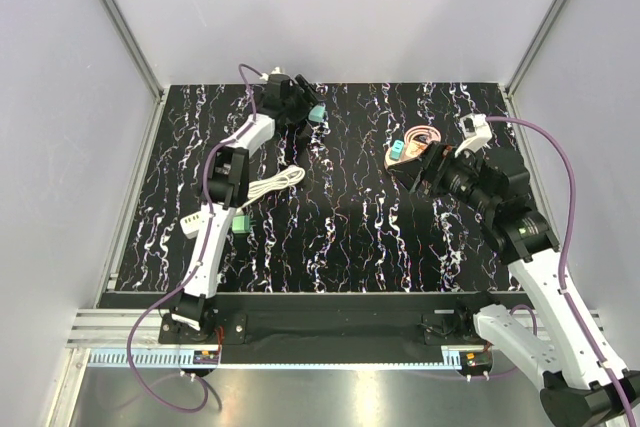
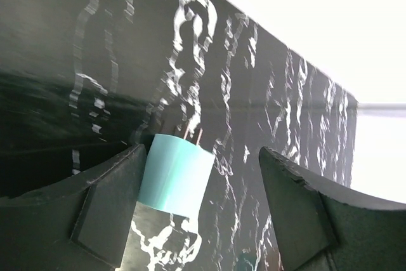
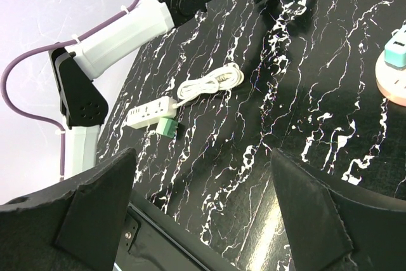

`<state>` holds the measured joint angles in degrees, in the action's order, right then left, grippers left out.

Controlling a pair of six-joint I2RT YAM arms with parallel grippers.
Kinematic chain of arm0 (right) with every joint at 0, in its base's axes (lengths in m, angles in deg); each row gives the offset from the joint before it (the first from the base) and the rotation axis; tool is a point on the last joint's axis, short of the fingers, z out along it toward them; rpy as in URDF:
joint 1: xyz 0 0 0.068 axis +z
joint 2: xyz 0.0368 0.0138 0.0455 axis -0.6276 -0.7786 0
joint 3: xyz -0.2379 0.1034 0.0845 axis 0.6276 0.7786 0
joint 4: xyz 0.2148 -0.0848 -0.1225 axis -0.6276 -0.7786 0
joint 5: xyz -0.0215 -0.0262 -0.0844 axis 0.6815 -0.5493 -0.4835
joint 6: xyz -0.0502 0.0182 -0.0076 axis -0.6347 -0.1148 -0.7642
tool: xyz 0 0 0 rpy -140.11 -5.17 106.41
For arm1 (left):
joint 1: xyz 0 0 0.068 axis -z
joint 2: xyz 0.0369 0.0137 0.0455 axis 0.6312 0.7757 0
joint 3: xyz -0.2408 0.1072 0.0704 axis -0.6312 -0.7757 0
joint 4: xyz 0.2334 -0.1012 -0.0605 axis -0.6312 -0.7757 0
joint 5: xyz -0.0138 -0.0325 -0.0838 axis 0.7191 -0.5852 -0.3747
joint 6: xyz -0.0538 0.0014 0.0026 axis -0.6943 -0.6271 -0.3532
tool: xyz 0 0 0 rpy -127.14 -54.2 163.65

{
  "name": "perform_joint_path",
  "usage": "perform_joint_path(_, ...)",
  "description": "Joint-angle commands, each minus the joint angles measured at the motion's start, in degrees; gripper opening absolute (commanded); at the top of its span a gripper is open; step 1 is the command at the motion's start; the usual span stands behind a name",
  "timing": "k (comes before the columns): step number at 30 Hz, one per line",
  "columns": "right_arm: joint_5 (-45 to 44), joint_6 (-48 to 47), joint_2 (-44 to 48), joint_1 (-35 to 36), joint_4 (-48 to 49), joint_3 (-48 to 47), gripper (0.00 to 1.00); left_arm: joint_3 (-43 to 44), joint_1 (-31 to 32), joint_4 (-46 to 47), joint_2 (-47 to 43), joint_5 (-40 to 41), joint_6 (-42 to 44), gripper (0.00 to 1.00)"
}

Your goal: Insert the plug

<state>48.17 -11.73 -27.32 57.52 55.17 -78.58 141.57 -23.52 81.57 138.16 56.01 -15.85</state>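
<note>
The teal plug (image 2: pixel 174 176) lies on the black marbled table between my left gripper's fingers, close against the left finger (image 2: pixel 108 207), with its metal prongs pointing away. A wide gap separates it from the right finger. In the top view the plug (image 1: pixel 317 113) sits at the far back of the table just right of my left gripper (image 1: pixel 303 107), which is open. My right gripper (image 1: pixel 420 172) is open and empty above the right middle of the table. The white power strip (image 1: pixel 197 220) lies at the left, partly under the left arm; it also shows in the right wrist view (image 3: pixel 149 113).
A bright green cube (image 1: pixel 242 223) sits beside the power strip. The strip's coiled white cable (image 1: pixel 277 185) lies nearby. A second teal block (image 1: pixel 399 152) rests on a round copper-pink plate (image 1: pixel 425 136) just beyond my right gripper. White walls enclose the table.
</note>
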Motion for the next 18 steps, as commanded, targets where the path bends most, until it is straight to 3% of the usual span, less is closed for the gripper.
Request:
perform_joint_path(1, -0.61, -1.02, 1.26, 0.50, 0.62, -1.73, 0.93, 0.41, 0.99, 0.61, 0.98, -6.33, 1.80, 0.78)
perform_joint_path(9, -1.23, -0.59, 2.67, 0.42, 0.54, -0.50, 0.93, -1.87, 2.93, 0.09, 0.01, -12.75, 4.95, 0.79)
perform_joint_path(18, -1.05, -0.50, 3.11, 0.42, 0.63, -0.23, 0.94, -8.46, 3.54, -3.08, -5.17, -6.96, 6.54, 0.74)
